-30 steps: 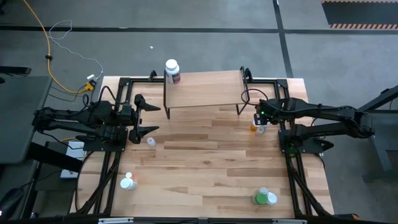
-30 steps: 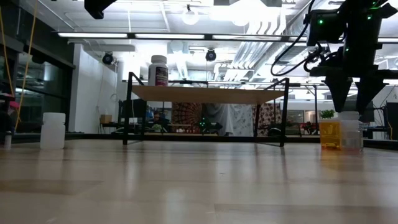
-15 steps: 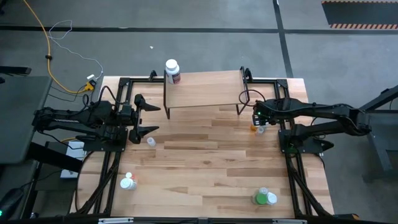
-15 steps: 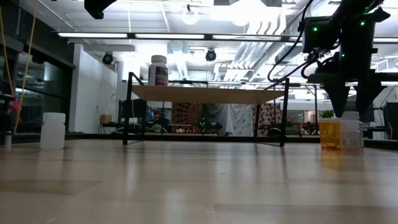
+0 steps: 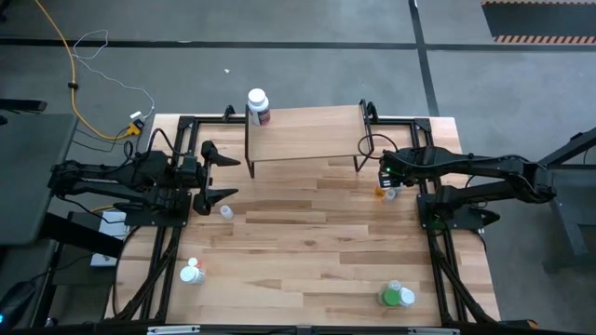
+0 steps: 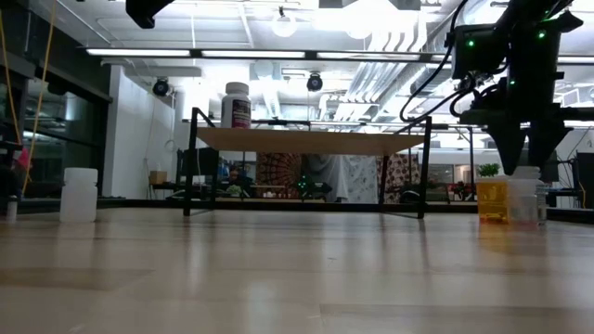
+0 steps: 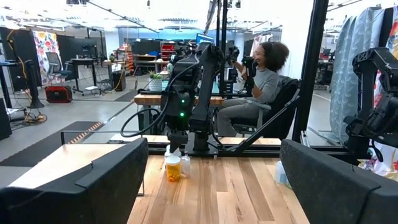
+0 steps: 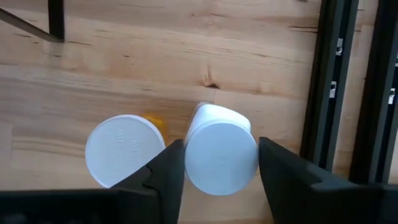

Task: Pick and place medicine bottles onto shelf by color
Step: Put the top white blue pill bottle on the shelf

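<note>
Right of centre in the overhead frame, just below the shelf's right-hand legs, my right gripper [image 5: 386, 182] hangs pointing down over two bottles that stand side by side. In my right wrist picture the white bottle [image 8: 220, 155] sits between my two dark fingers [image 8: 163, 169], which flank its cap closely on both sides; whether they already press it I cannot tell. Just beside it, outside the fingers, stands the orange bottle [image 8: 126, 150] with its white cap, the two nearly touching. In the table-level frame the same pair shows at the far right, orange body [image 6: 492, 200] on the left and the white one [image 6: 524, 200] under my fingertips.

At the left edge of the overhead frame my left gripper [image 5: 216, 173] waits with its jaws spread wide, holding nothing. A small white bottle [image 5: 225, 212] stands on the tabletop just below it.

On the shelf [image 5: 307, 130], at the upper middle of the overhead frame, a white-capped bottle with a dark label [image 5: 258, 105] stands at the upper left corner of the board. A white-topped bottle [image 5: 191, 273] sits at the lower left of the table [image 5: 307, 251], and a green bottle [image 5: 398, 295] at the lower right.

A seated person [image 7: 256, 87] shows beyond the table in my left wrist picture.
</note>
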Motion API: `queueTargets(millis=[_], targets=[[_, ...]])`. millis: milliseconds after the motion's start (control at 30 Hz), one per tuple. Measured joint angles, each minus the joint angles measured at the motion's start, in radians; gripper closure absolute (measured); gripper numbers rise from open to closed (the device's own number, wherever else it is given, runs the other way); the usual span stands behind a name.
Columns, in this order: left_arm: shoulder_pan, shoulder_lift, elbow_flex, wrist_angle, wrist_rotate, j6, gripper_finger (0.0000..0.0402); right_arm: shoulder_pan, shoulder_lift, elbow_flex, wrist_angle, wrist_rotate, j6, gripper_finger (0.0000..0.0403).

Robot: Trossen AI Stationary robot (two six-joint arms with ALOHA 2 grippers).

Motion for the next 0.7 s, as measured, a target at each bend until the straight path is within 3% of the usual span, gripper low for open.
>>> queueTargets(millis=[333,700], targets=[[0.0,0.0,0.0,0.0,0.0,0.0,0.0046,0.0,-0.001,0.019,-0.052,-0.004,-0.033,0.0246],[0.0,0.0,0.0,0.0,0.0,0.0,0.0046,0.039,-0.009,0.35,-0.292,0.09,-0.09,0.0247]])
